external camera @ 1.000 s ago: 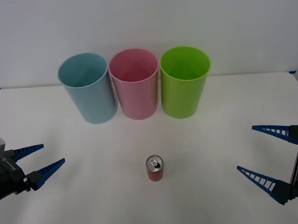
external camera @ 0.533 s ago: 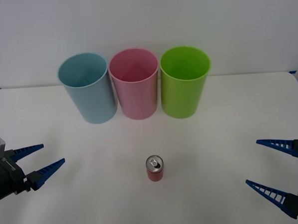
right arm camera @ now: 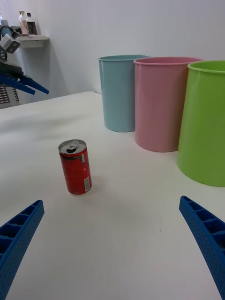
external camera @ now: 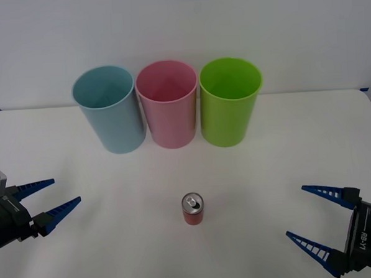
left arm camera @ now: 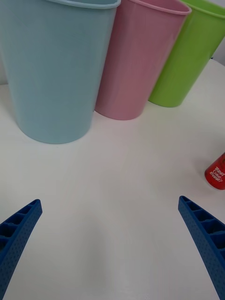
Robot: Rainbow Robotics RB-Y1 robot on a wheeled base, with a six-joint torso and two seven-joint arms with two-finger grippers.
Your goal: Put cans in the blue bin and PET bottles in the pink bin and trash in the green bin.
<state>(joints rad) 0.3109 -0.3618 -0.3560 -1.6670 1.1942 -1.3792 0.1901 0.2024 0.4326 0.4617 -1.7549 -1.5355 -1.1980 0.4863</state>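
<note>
On white bench [external camera: 285, 146], red can [external camera: 192, 209] upright, well short of blue bin [external camera: 109, 109]. My right claw [external camera: 317, 222] near bench level, spread wide, can ahead between fingers' line. Left claw [external camera: 50, 201] also apart, idle. Can likely light, thin-walled, slick; grip mid-body across sides, gently.

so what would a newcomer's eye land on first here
Three tall bins in a row at the table's far side: blue bin, pink bin, green bin. Then the small red can upright alone in front, with the open left gripper and right gripper flanking it.
</note>
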